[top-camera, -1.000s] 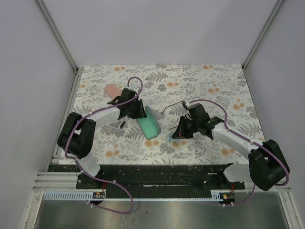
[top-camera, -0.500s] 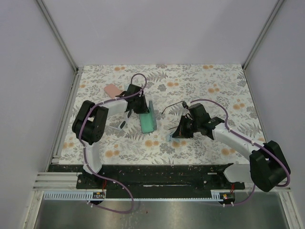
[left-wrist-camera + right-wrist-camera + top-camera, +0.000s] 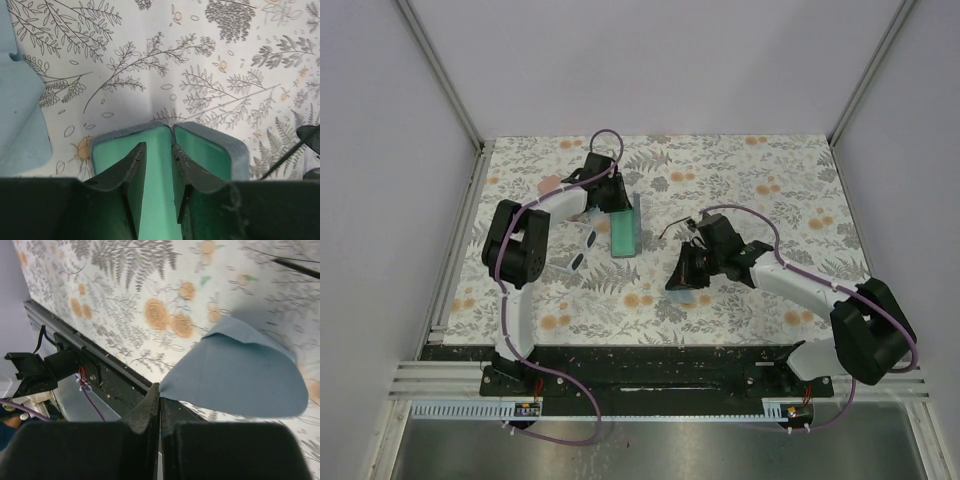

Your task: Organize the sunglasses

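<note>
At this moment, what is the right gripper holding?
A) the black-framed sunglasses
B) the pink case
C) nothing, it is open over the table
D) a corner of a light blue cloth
D: in the right wrist view, the right gripper is closed on a corner of the light blue cloth, which spreads out from its fingertips over the flowered table.

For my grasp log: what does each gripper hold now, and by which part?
Left fingers hold nothing, parted over the open grey-blue case; right fingers pinch the light blue cloth at its corner.
</note>
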